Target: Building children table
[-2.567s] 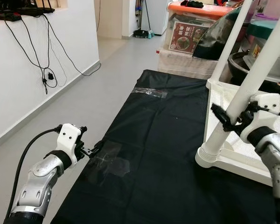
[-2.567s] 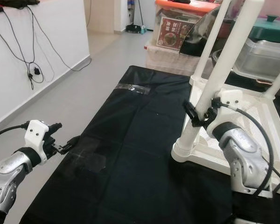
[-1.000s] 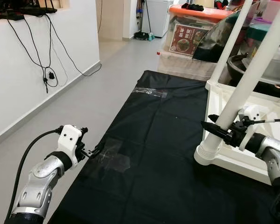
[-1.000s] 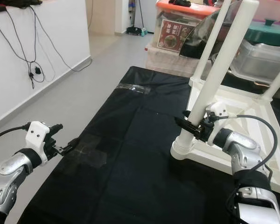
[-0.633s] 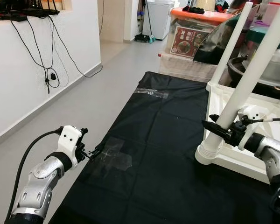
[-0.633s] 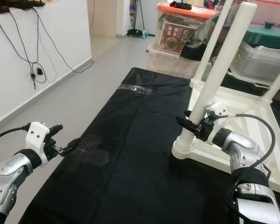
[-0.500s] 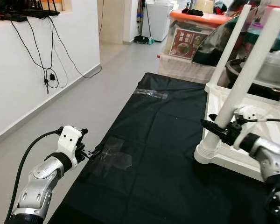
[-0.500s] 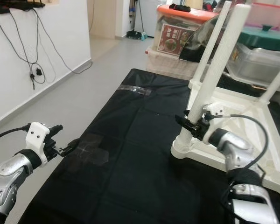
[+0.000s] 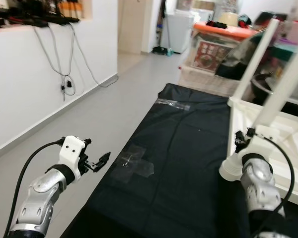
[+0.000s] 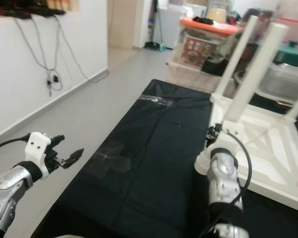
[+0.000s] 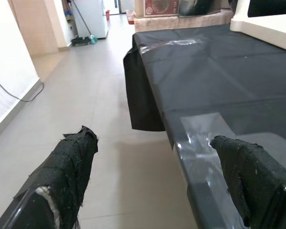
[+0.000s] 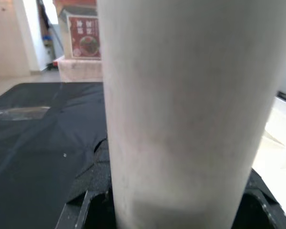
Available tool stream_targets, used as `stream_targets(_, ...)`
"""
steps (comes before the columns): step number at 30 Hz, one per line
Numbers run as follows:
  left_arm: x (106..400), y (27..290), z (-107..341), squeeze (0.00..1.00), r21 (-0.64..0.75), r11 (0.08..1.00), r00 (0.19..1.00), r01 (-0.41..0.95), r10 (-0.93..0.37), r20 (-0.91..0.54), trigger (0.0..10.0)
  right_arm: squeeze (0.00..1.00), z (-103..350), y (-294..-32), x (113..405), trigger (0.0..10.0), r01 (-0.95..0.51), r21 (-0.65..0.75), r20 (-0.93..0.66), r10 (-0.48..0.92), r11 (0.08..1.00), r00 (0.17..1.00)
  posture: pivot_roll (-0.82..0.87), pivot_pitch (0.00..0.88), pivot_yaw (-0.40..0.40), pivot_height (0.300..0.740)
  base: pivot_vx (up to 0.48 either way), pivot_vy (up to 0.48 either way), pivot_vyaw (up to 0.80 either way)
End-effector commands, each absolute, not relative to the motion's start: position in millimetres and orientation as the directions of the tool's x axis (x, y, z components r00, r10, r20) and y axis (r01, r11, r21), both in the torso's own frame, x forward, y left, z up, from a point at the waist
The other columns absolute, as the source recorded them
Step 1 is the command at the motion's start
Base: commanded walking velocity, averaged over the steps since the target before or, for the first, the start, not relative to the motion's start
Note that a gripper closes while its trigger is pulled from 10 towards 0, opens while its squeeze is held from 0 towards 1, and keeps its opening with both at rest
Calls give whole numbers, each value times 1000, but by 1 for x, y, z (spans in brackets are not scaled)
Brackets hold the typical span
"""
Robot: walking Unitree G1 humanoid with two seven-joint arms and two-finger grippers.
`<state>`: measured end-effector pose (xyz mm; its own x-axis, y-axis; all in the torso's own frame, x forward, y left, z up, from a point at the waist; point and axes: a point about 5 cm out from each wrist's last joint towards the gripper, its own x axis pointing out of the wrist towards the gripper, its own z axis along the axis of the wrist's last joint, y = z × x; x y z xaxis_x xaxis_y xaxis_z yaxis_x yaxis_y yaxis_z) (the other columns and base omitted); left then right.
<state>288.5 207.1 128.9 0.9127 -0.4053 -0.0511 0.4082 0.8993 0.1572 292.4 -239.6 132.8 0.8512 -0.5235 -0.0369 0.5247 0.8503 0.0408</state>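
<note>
White table leg (image 10: 238, 99) rises at our two o'clock, with our right gripper (image 12: 171, 200) clamped on it above the upturned tabletop (image 10: 273, 148) on the black cloth (image 10: 159, 153). Our left gripper (image 9: 97, 161), fingers apart, hovers at eight o'clock. An orange-lidded bin (image 10: 208, 37) stands at twelve; we cannot tell its contents.

Matt black cloth (image 9: 188, 148), smooth white plastic table leg (image 12: 190, 109), glossy clear tape (image 11: 200, 138)

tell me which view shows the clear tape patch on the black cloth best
The left wrist view: the clear tape patch sits close, wrapping over the edge of the black cloth. Both eye views show it as a small pale patch near the left gripper.
</note>
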Motion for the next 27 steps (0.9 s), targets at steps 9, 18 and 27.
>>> stream_targets(9, 294, 197, 128, 0, 162, 888, 903, 429, -428, -47, 10000, 0, 133, -206, 293, 10000, 500, 64, -121, -491, 863, 863, 96, 0, -94, 740, 0, 0, 0)
stream_targets(18, 294, 197, 127, 0, 160, 886, 900, 435, -433, -53, 10000, 1000, 161, -206, 284, 10000, 478, 105, -48, -476, 872, 878, 82, 0, -81, 740, 0, 0, 0)
stream_targets(27, 296, 197, 127, 0, 163, 878, 892, 451, -447, -59, 10000, 267, 221, -207, 276, 10000, 216, 224, 191, -260, 950, 947, 59, 0, -64, 740, 0, 0, 0)
